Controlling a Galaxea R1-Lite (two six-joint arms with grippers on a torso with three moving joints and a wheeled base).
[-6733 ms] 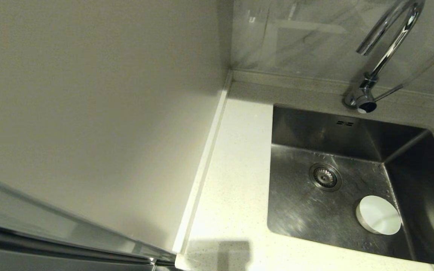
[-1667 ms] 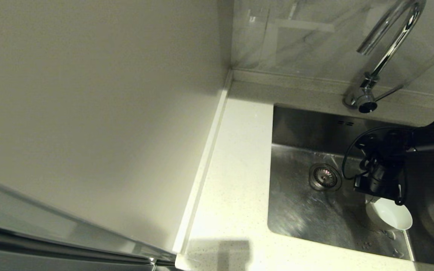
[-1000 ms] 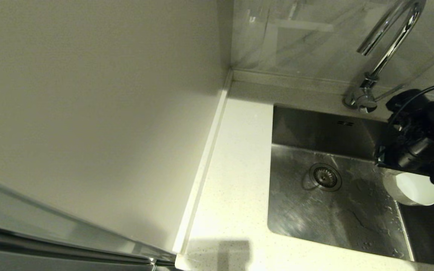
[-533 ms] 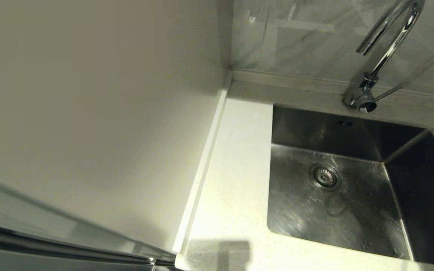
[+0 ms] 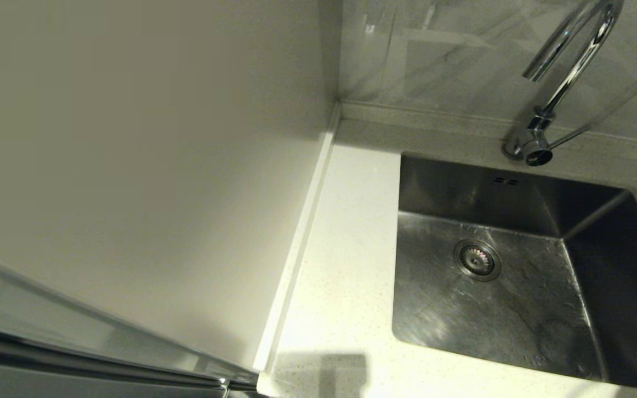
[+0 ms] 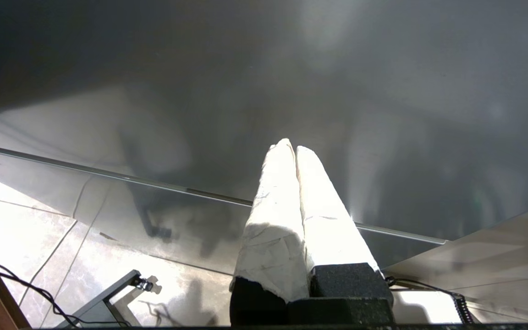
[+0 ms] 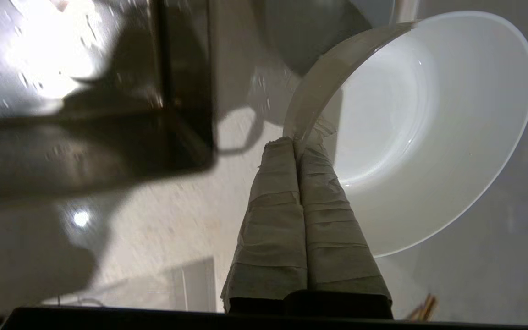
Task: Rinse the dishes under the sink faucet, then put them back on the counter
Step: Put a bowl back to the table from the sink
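The white bowl [image 7: 410,133] has left the sink [image 5: 495,309], its rim pinched by the right hand [image 7: 298,145] above the desk [image 7: 172,215]; the left hand [image 6: 291,147] hangs pressed together.

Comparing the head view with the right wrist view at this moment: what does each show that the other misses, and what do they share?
Only the head view shows the faucet, the drain strainer, the whole sink with no dish in it, and the wall panel; neither arm appears there.

Only the right wrist view shows the right claw, shut on the rim of a white bowl, which it holds tilted.

Both show the speckled counter and part of the steel sink.
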